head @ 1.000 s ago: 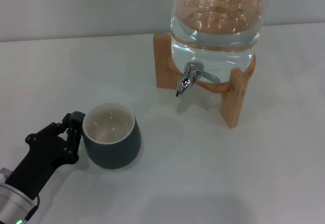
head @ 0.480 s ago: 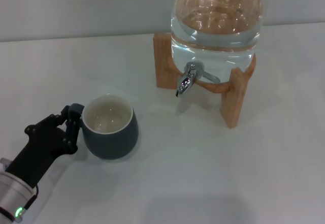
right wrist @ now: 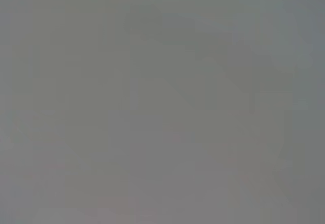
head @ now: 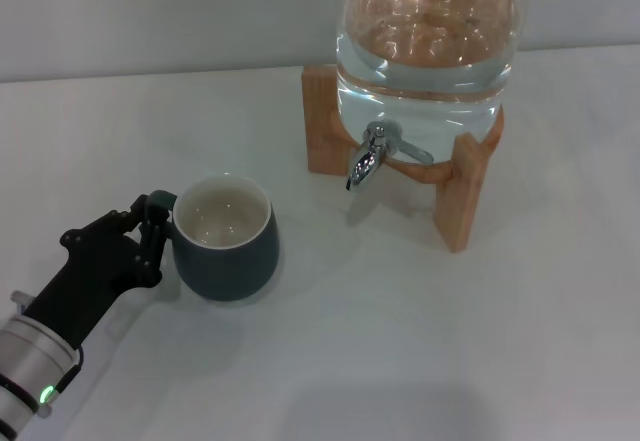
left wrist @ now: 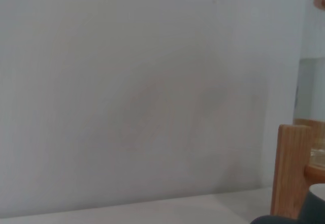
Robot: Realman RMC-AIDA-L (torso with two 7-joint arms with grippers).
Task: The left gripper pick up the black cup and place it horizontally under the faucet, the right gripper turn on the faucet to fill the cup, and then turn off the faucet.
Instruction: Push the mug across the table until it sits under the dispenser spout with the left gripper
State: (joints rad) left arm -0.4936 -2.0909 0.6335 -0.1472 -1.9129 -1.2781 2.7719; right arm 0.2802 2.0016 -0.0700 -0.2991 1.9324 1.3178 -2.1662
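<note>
Head view, left gripper (head: 152, 229) pinching the handle of the upright black cup (head: 226, 251) on the white worktop (head: 420, 341), faucet (head: 368, 155) well apart, right gripper unseen.

Left claw (head: 152, 229) clamped, arm low-left.

Bright, even light; glare on the glass jar (head: 428, 41); soft shadow at 6 o'clock; right wrist view blank grey.
</note>
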